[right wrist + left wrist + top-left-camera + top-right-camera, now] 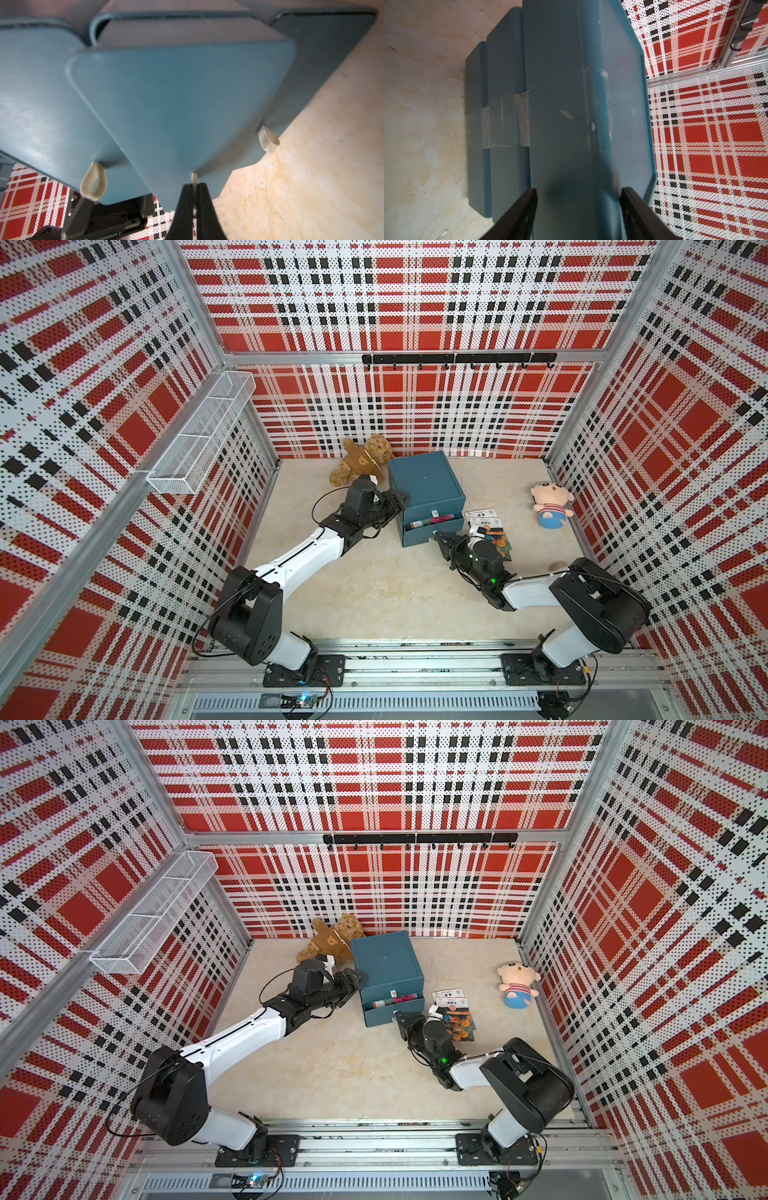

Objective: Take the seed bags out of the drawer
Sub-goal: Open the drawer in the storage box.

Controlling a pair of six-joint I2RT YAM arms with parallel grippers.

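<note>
Closest to the lens runs the aluminium rail (415,670) that carries both arm bases. Beyond it, on the pale floor, stands the teal cabinet (424,481) of three stacked drawers. A strip of clear tape (508,120) crosses its side.

Its middle drawer (432,533) is pulled out. Inside lie seed bags (430,522), showing pink, red and teal print. More seed bags (461,1029) lie on the floor just right of the cabinet, overlapping one another. One shows orange flowers, one is orange-bordered with a white label, and one is mostly white. Their lettering is too small to read.

A brown teddy bear (361,460) lies behind the cabinet's left corner, its sweater printed with a bear face. A doll (550,504) in a striped shirt lies near the right wall.

At the cabinet's upper left edge, the left gripper (400,501) has its jaws wide apart and astride that edge. The left wrist view shows one finger (519,214) along the side wall and the other over the top. Whether they press on it cannot be told.

At the drawer front, the right gripper (194,185) is pinched closed on the cream pull tab (194,178).
</note>
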